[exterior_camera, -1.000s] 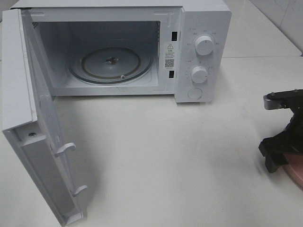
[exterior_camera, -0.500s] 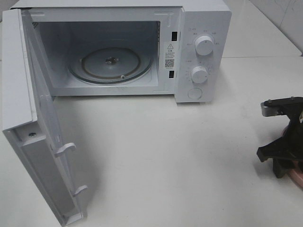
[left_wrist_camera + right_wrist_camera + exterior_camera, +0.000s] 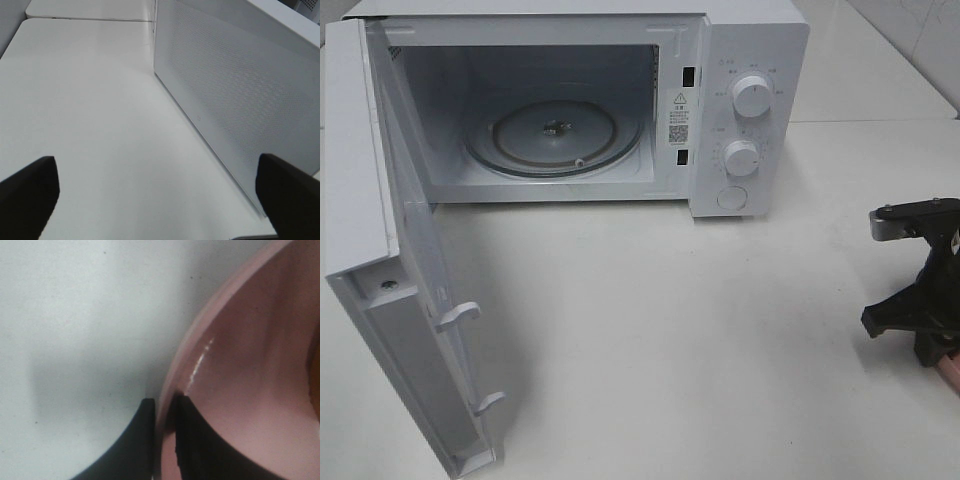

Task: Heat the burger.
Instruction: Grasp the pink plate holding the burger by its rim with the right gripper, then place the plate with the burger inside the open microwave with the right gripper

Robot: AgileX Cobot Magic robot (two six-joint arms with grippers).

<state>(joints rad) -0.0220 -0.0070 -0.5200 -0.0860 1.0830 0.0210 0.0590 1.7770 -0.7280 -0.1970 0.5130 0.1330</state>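
Two arms at work, heating barely begun.
Nearest, the right gripper (image 3: 164, 412) is pinched on the rim of the pink plate (image 3: 240, 390); a brown sliver on it may be the burger (image 3: 316, 385). The left gripper (image 3: 157, 197) hangs spread wide beside the microwave (image 3: 750, 60). Beyond, its door (image 3: 360, 160) stands open and the turntable (image 3: 555, 135) is bare: loading, closing and heating remain.

I've got a white table (image 3: 670, 330), w/ a seam to another top at the back right. Microwave (image 3: 750, 50) sits at the far side, left of centre, door (image 3: 380, 250) swung open twd the near edge, low over the tabletop. Pink plate (image 3: 250, 365) is at the far right, well apart from the microwave. Its rim is close against the table, but I can't tell if it's flat down.
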